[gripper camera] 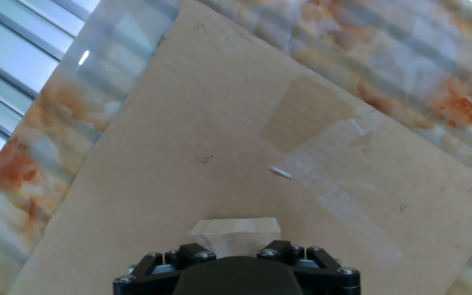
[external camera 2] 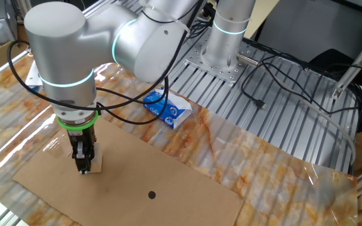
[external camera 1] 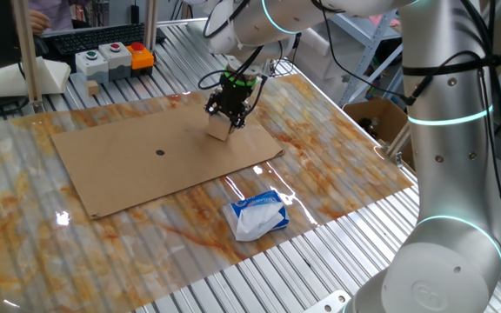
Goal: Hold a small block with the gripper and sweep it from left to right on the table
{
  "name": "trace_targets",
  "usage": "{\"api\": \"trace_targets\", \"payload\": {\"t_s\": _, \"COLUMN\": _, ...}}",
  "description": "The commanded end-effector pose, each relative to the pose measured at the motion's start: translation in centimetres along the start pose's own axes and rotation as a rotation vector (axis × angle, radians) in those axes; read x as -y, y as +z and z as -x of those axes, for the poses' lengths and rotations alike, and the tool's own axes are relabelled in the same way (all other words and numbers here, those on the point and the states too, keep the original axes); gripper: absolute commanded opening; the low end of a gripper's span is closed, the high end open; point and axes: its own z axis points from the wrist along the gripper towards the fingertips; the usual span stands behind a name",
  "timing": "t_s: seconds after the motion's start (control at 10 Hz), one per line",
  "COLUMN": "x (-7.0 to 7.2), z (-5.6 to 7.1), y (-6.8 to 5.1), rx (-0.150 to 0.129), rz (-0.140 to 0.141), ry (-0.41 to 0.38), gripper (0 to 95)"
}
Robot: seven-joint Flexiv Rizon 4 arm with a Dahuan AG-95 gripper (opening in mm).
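The claw [external camera 1: 228,111] points down at the cardboard sheet [external camera 1: 146,156], its black fingers pinching the small wooden block [external camera 1: 220,129], which sits under the fingertips and appears to touch the cardboard. In the hand view the block [gripper camera: 234,235] shows as a pale cube just ahead of the claw's black body [gripper camera: 236,270]. From the other fixed view the claw [external camera 2: 83,164] and block [external camera 2: 92,164] stand toward one short edge of the cardboard [external camera 2: 168,182], about midway between its long edges, with a broad stretch of bare sheet running off toward the black dot [external camera 2: 151,195] and beyond it. In the first fixed view the same spot reads as the far right part of the sheet, the short edge to the right of the claw, and the dot [external camera 1: 159,153] well apart to the left. The cardboard lies flat on the table [external camera 1: 24,217], whose orange-and-white marbled top shows on all sides of it before giving way to ribbed metal slats [external camera 1: 259,278] at the rim. A white-and-blue tissue pack [external camera 1: 257,215] lies on the marbled top just off the cardboard's near corner, apart from the claw. A button box [external camera 1: 111,59] sits at the far edge.
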Motion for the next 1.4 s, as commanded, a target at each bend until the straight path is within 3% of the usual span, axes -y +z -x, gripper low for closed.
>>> {"api": "trace_targets", "payload": {"t_s": 0.1, "x": -0.06, "z": 0.01, "y": 0.01, "rx": 0.002, "rz": 0.0, "ry": 0.0, "gripper": 0.0}}
{"api": "trace_targets", "payload": {"t_s": 1.4, "x": -0.06, "z": 0.01, "y": 0.01, "rx": 0.015, "rz": 0.0, "ry": -0.031, "gripper": 0.0}}
